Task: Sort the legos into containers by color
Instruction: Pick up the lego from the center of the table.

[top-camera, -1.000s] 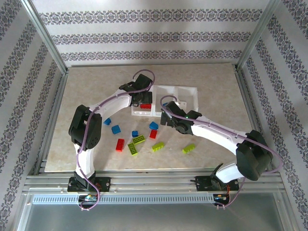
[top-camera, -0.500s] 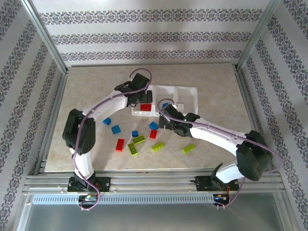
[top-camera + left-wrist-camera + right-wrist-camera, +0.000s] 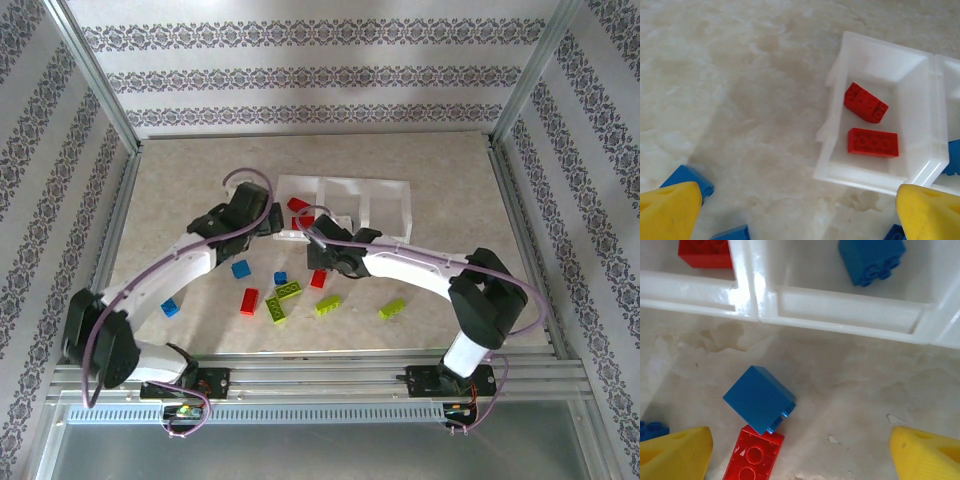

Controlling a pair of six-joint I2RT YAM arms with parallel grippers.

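The clear tray [image 3: 392, 186] lies at the table's middle back. Its left compartment [image 3: 920, 107] holds two red legos [image 3: 873, 142], and a blue lego [image 3: 871, 257] lies in the middle one. My left gripper [image 3: 266, 224] hangs open just left of the tray, its yellow fingertips [image 3: 667, 210] wide apart over bare table. Just in front of the tray, my right gripper [image 3: 322, 252] is open above a blue lego [image 3: 760, 399] that touches a red lego [image 3: 754, 455]. Both lie towards its left fingertip [image 3: 672, 455]. Several more red, blue and green legos [image 3: 328, 305] are scattered in front.
Loose blue bricks [image 3: 687, 177] lie close to the left gripper, one [image 3: 171, 307] far out to the left. A lime green brick [image 3: 392, 308] sits alone at the front right. Metal frame rails [image 3: 110, 220] border the table on all sides.
My left gripper has pulled back leftward off the tray's left compartment, rising higher over the table. My right gripper has shifted left along the tray's front wall.
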